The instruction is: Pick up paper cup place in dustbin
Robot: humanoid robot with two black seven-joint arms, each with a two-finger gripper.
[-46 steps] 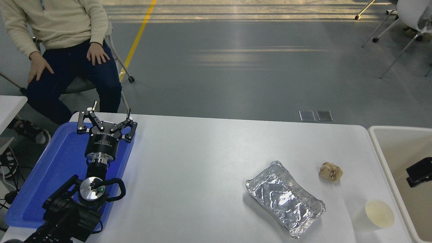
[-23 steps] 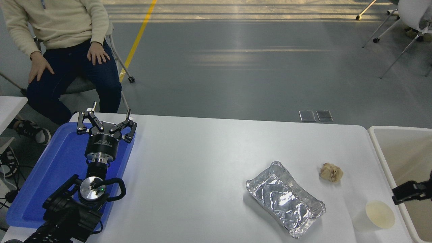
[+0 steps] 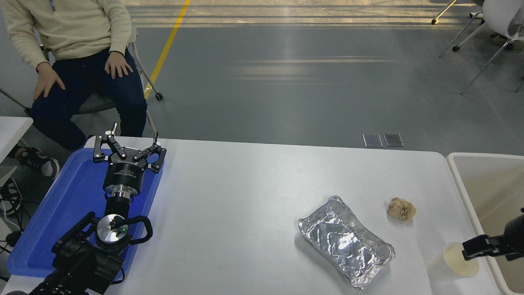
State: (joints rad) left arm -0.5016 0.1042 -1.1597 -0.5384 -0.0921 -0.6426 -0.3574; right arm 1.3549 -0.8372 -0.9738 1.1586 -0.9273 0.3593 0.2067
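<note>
The paper cup (image 3: 453, 261) stands upright at the counter's (image 3: 254, 196) near right corner, just beside the dustbin (image 3: 462, 192). The right gripper (image 3: 477, 248) reaches over the bin's rim, its tip above the cup's mouth. The left gripper (image 3: 127, 148), fingers (image 3: 99, 146) spread, is parked over the blue tray (image 3: 61, 205) at the left edge.

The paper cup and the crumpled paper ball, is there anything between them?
No. In the head view, only bare white table lies between the paper cup and the crumpled paper ball; the foil tray sits off to their left.
</note>
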